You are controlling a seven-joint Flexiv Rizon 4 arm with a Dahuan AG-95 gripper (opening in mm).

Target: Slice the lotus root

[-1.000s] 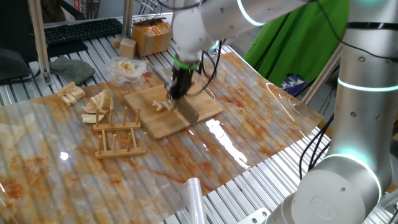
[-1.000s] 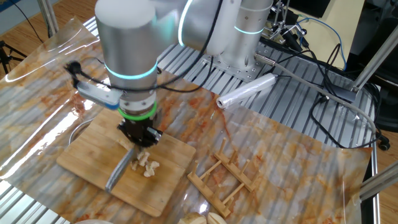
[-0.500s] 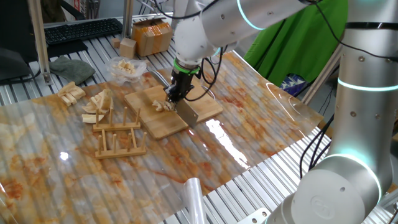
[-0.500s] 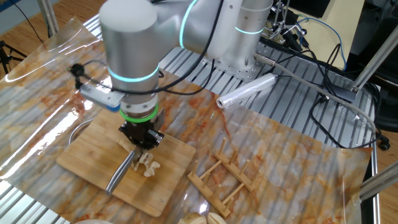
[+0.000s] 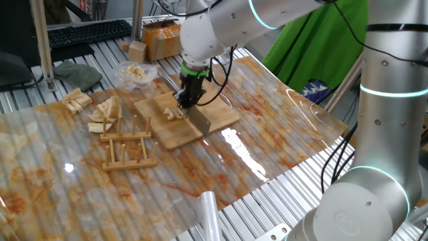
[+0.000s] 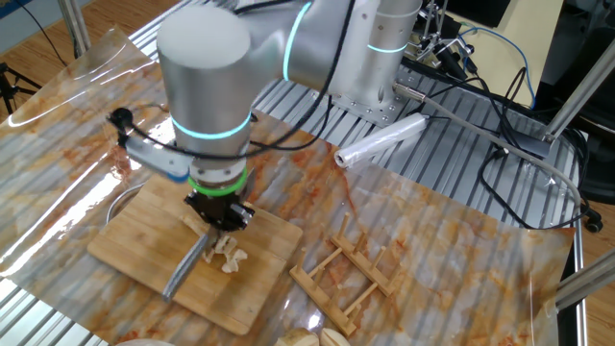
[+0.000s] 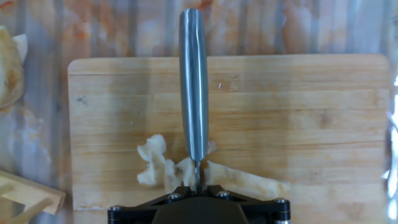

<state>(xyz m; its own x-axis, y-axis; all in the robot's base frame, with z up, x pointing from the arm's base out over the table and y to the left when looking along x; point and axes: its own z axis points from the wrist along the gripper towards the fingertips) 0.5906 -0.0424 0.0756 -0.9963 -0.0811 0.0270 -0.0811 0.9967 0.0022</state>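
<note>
My gripper (image 7: 198,186), clamped tight on a steel-handled knife (image 7: 193,81), hangs over the rectangular bamboo cutting board (image 7: 323,106), where the lotus root (image 7: 163,167) lies as ragged, cream-coloured cut bits beside the blade.

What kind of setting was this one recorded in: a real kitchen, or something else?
Most likely a robotics lab bench dressed up as a kitchen counter. The wooden board lies on a marble-print sheet over slatted aluminium framing, with a keyboard behind and loose cables nearby.
</note>
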